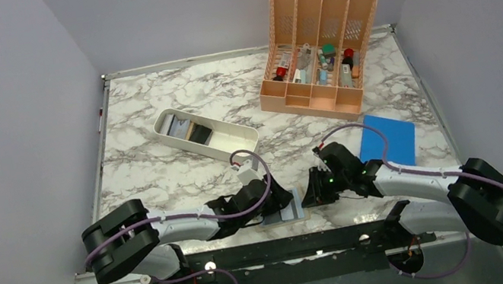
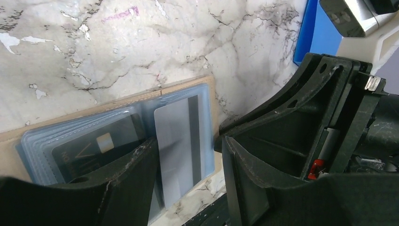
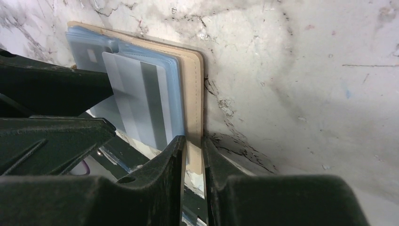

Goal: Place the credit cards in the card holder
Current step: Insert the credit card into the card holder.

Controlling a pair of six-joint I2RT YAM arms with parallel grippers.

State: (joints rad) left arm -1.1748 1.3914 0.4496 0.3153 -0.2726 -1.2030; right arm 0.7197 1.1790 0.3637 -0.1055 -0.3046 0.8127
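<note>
While the card holder [image 1: 292,211] lies open on the marble table [image 1: 161,172] at its near edge, between the two arms, the left claw [image 2: 188,155] stands over it with its jaws spread, one on each side of the near end of a grey card [image 2: 176,136]. That card rests on the holder's right blue-grey pocket, and whether it is tucked in I cannot tell. A black card [image 2: 94,146] sits in the left pocket. The right claw [image 3: 192,146] has its jaws almost together, pinching the holder's tan right edge. More cards [image 1: 188,129] lie in a white tray [image 1: 240,138] farther back, well apart from the holder.
</note>
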